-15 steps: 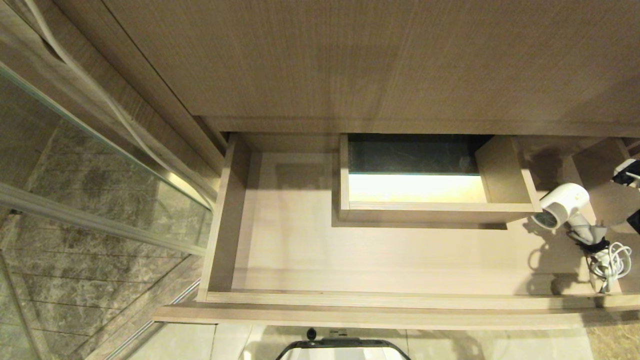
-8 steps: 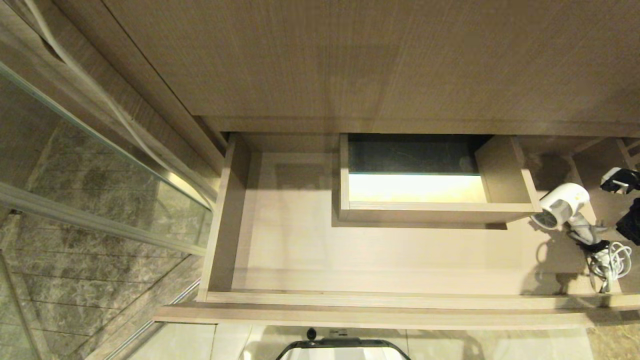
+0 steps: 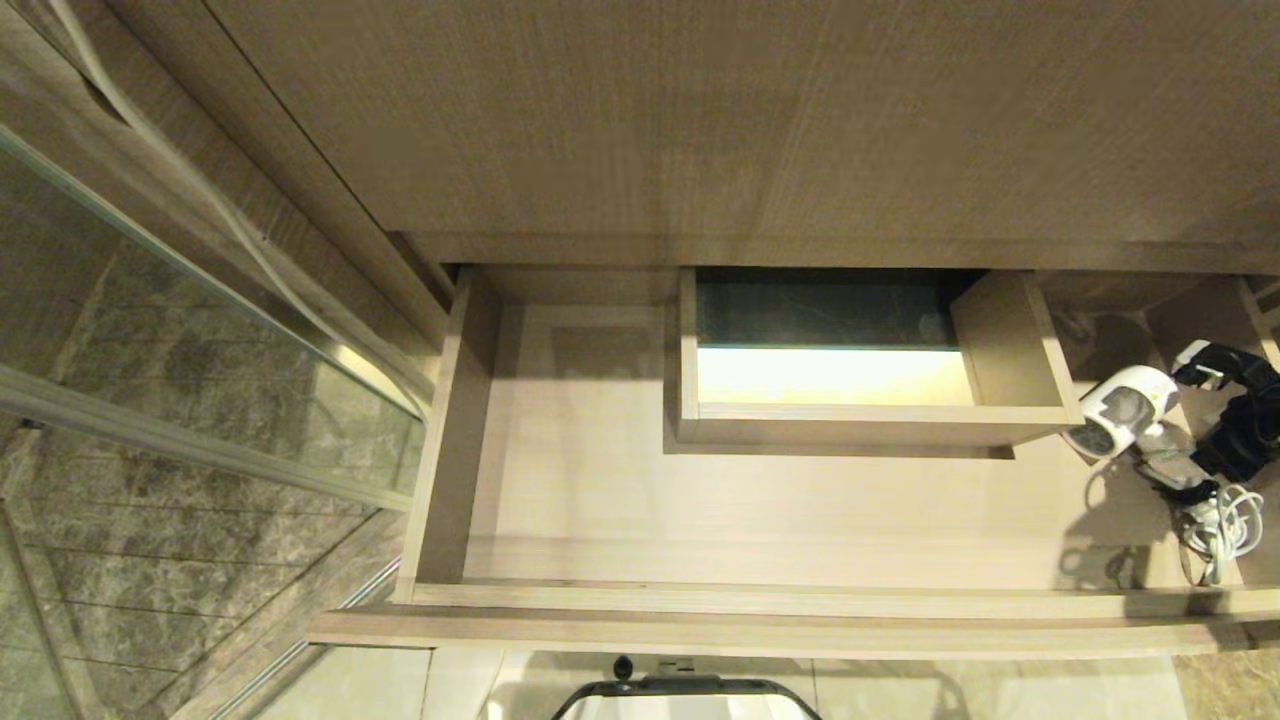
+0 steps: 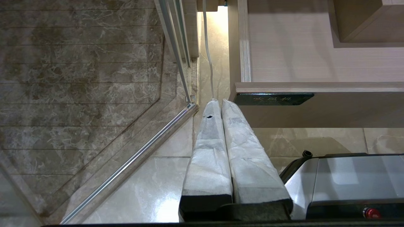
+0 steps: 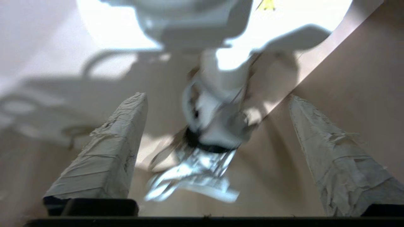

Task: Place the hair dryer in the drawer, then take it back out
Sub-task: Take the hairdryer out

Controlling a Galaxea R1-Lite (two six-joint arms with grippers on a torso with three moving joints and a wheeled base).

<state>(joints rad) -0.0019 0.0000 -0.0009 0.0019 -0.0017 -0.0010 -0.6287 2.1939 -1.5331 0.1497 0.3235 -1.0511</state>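
- The drawer (image 3: 560, 500) stands pulled fully out; its floor is bare across the left and middle, with the boxed cutout (image 3: 860, 400) at the far middle.
- The hair dryer (image 3: 1125, 415) lies on the drawer floor at the far right end, just right of the cutout's corner, grille turned toward the near left. Its bundled cord (image 3: 1215, 525) lies nearer, close to the drawer's front wall.
- Judgement: the first half of the task, placing the dryer in the drawer, reads as done, since the dryer rests on the floor with nothing gripping it.
- The right gripper (image 3: 1235, 415) is inside the drawer at the right edge of the head view, just right of the dryer's handle. In the right wrist view its fingers (image 5: 107, 157) are spread wide, with the dryer's handle and cord (image 5: 214, 126) lying in the gap between them, touching neither. It holds nothing.
- This is an approach for a grasp, not a release: the dryer already lay in the same spot in the earlier pictures, and the right gripper has since come down to it.
- The left gripper (image 4: 221, 104) is parked outside the drawer, low by the front panel's left corner near the small dark label (image 4: 273, 98); its fingers are pressed together and empty.
- Remaining, as judged: close on the handle, lift the dryer clear of the drawer walls and bring it out.
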